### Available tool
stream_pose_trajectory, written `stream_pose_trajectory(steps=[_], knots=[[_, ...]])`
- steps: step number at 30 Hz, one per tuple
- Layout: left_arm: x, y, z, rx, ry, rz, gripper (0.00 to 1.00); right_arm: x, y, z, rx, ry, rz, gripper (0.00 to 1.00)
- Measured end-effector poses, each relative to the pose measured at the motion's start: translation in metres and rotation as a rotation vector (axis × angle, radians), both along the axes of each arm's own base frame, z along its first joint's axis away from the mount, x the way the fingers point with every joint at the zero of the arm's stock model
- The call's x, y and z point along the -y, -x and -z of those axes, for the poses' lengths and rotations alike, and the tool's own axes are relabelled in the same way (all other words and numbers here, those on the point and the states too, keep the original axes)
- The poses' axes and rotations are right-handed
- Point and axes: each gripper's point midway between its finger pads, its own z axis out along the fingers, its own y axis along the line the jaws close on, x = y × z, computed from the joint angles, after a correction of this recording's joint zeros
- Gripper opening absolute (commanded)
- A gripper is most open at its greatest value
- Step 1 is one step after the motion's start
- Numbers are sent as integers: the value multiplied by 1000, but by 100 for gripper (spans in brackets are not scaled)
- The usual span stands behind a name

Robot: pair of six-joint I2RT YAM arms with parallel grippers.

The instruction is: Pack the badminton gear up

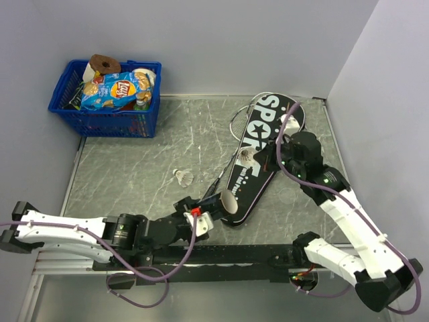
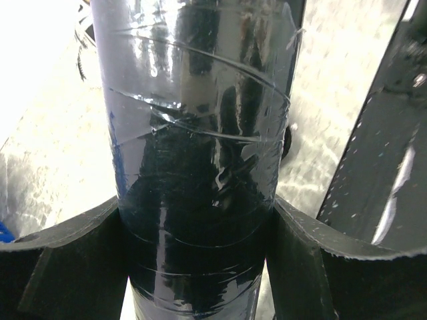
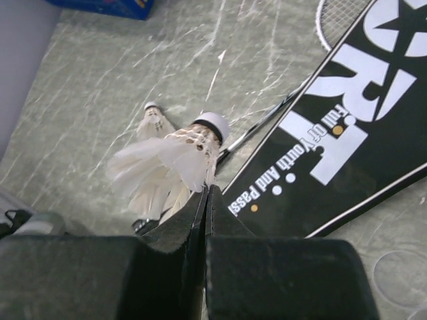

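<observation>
Packing looks barely begun as the left pincer (image 1: 204,215) clasps the dark tube (image 2: 193,133) near the counter's (image 1: 134,168) front edge, the right pincer (image 3: 205,200) pinches a shuttlecock (image 3: 167,160) above the SPORT bag (image 1: 268,114), while rackets (image 1: 240,115) and another shuttlecock (image 1: 183,176) lie loose.

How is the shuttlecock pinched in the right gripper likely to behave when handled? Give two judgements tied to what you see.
Probably very light: the right gripper holds the shuttlecock by a thin pinch on its feathers alone. Likely fragile: those splayed white feathers look thin and could bend or crush under the shut jaws.
</observation>
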Motion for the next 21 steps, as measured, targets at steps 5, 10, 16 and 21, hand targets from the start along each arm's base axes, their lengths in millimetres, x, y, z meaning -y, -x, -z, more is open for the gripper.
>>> stream_pose_trajectory(steps=[5,10,16,21], knots=[[0,-15,13,-28,-41,-3,1,-2,23,-14,23,-39,-66,0],[-8,-38,31,-78,-66,-36,1,-3,43,-30,56,-82,-122,0],[-5,-47,59,-158,-132,-12,1,-6,65,-44,97,-134,-188,0],[-7,-53,84,-238,-202,0,1,-12,79,-42,82,-167,-254,0]])
